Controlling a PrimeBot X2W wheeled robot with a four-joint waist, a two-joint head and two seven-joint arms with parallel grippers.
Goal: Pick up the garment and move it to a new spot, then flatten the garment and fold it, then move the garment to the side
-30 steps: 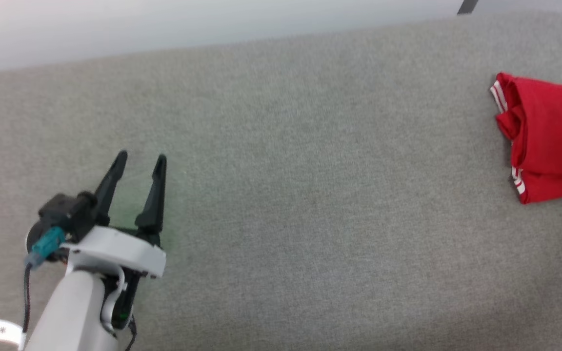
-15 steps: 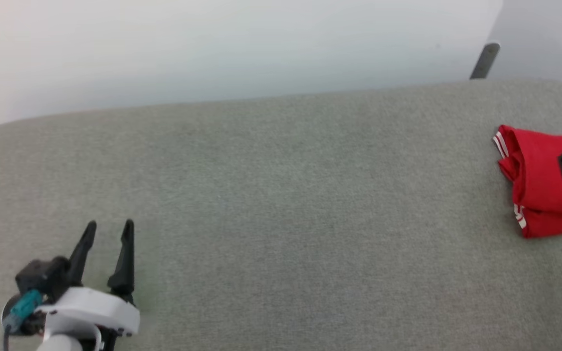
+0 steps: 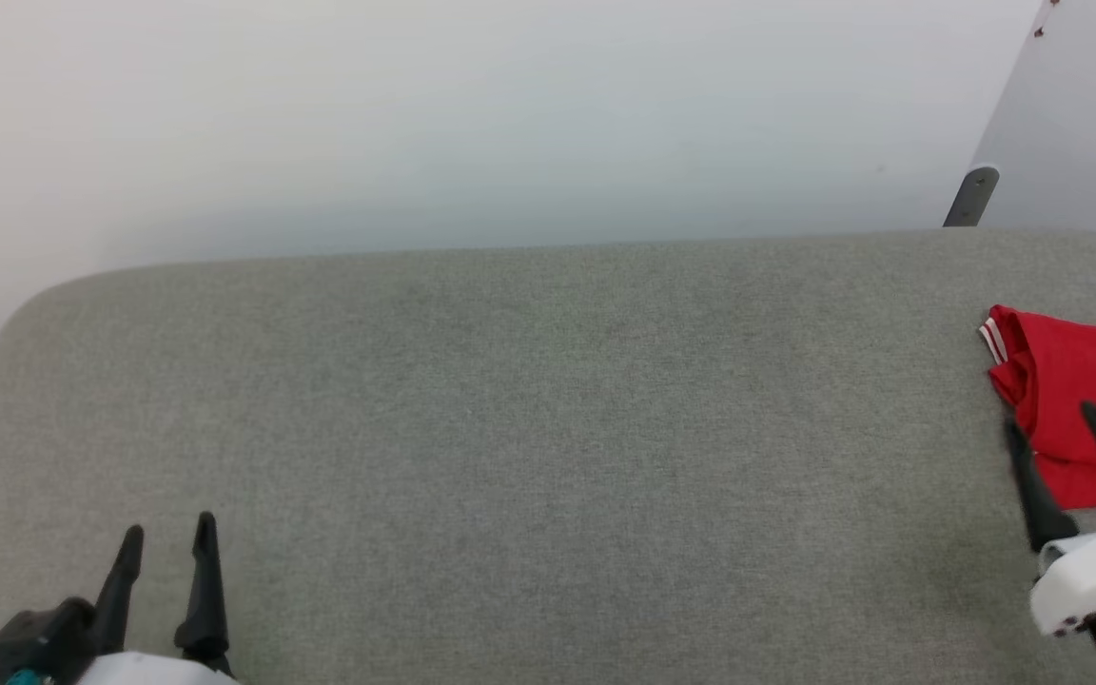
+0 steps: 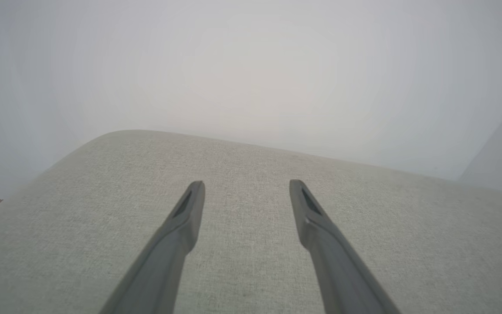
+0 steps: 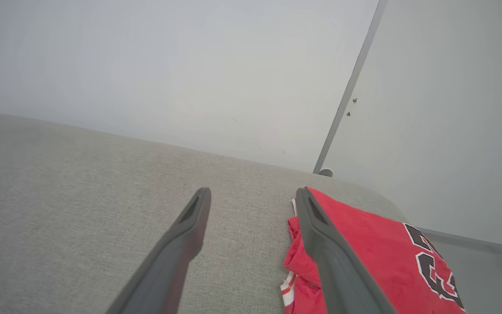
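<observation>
"So, run me the list, largest item first."

"From my console: item one, pale wall [image 3: 510, 124], plain, behind everything. Item two, grey cloth-covered bench [image 3: 548, 428], rounded at its far corners. Item three, the garment [image 3: 1071, 400], red with white-striped trim, folded into a compact stack at the bench's right end and partly cut off by the head view's edge. My right wrist view shows black, white-outlined numerals on its top face."

"And the arms?"

"Item four, right gripper [image 3: 1052, 420], fingers spread, empty, at the near edge of the garment. One finger is over the red cloth, the other over grey bench. Whether a tip touches the cloth I cannot tell. Item five, left gripper [image 3: 169, 526], fingers spread, empty, low at the bench's left end, well apart from the garment. Item six, a small grey post [image 3: 974, 195] behind the far right corner."

"Status of the job?"

"My judgement: moving, flattening and folding look done, and the stack already lies off to the side. What's left is at most a last nudge sideways, or just drawing the right arm clear."
</observation>
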